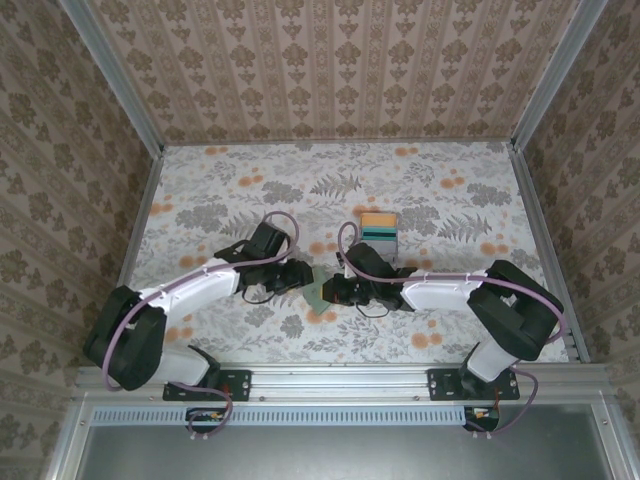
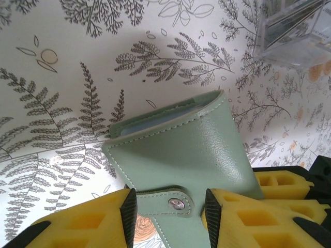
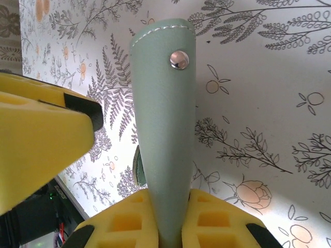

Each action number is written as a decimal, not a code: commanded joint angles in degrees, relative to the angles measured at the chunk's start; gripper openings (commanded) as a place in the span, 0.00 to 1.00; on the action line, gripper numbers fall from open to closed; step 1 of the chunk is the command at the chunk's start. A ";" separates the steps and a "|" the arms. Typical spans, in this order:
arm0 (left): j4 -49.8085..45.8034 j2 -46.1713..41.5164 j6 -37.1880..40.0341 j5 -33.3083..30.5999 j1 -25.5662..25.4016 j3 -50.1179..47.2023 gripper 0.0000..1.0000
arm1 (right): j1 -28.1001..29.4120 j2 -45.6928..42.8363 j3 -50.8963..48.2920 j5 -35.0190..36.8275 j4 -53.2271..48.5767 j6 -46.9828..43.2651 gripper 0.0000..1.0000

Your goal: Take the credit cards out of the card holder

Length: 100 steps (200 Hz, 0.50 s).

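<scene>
The card holder [image 2: 181, 150] is a sage-green wallet held low over the table between both grippers [image 1: 316, 293]. My left gripper [image 2: 168, 206] straddles its snap strap [image 2: 177, 204], open and not gripping it. A grey-blue edge [image 2: 155, 119] shows at its far opening; I cannot tell whether that is a card. My right gripper [image 3: 169, 201] is shut on a green flap with a metal snap [image 3: 179, 59], part of the card holder [image 3: 163, 113]. A clear plastic box with orange and teal parts lies behind the right gripper [image 1: 335, 290].
A clear plastic box [image 2: 295, 31] sits at the far right of the left wrist view. The left gripper's yellow finger [image 3: 41, 139] is close beside the flap. Papered walls [image 1: 320, 70] enclose the floral table [image 1: 220, 190] on three sides.
</scene>
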 commanded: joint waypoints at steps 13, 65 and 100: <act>-0.93 1.65 -1.98 1.85 -0.85 0.64 0.44 | 0.60 -2.71 2.22 1.49 -0.21 -0.87 0.00; -0.15 2.59 -2.51 3.00 -2.13 0.52 0.55 | 0.78 -3.57 2.75 2.24 0.09 -0.68 0.00; -0.88 3.44 -2.48 2.93 -3.02 0.83 0.55 | 0.97 -3.86 2.67 2.85 0.36 -0.47 0.00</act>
